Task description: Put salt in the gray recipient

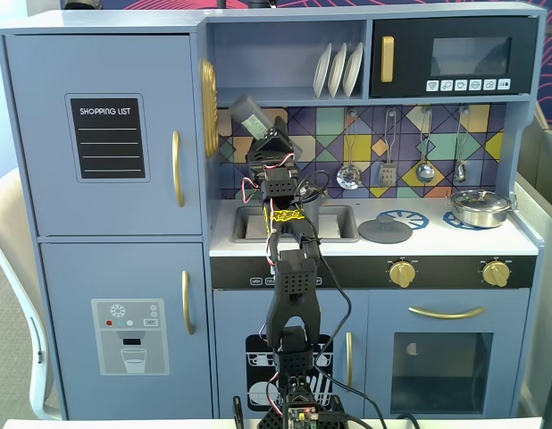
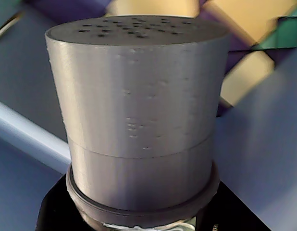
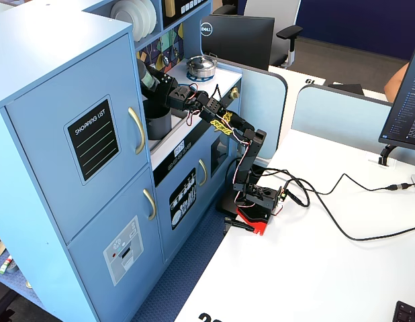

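The salt shaker [image 1: 251, 119] is a gray cylinder with several holes in its top. My gripper [image 1: 265, 136] is shut on it and holds it tilted, up in front of the tiled back wall above the sink [image 1: 334, 223]. In the wrist view the shaker [image 2: 139, 110] fills the frame, with black jaw parts at its base. In the other fixed view the shaker [image 3: 146, 74] hangs just above a dark gray round container [image 3: 158, 123] standing in the sink area. A shiny metal pot [image 1: 479, 207] sits on the right burner and also shows in the other fixed view [image 3: 201, 66].
A dark gray disc [image 1: 385, 231] lies on the left burner. Utensils [image 1: 425, 170] hang on the back wall. White plates [image 1: 338, 70] stand on the shelf above, beside a microwave [image 1: 455, 55]. The arm base [image 3: 256, 201] stands on a white desk with cables.
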`<state>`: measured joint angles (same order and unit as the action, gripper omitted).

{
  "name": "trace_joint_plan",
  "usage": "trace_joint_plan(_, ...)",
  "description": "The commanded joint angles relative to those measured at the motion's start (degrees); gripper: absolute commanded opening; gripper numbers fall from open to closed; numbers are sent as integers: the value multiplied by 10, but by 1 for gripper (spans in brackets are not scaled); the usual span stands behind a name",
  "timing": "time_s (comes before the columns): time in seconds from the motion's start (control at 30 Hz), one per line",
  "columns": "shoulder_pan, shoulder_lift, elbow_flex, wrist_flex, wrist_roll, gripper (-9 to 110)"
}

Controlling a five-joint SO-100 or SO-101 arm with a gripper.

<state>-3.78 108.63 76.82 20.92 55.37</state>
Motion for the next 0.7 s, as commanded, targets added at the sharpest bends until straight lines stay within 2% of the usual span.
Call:
trace_joint_plan(0.0, 9, 34, -46, 13, -4, 0)
trace_joint_plan(0.23, 53, 42, -37, 201, 31, 0)
trace_joint_plan(0.33, 64, 57, -11, 223, 30, 0)
trace_joint_plan(0.47, 58, 62, -4, 188, 23, 0)
trace_joint_plan(0.67, 1, 57, -5, 8, -12, 0)
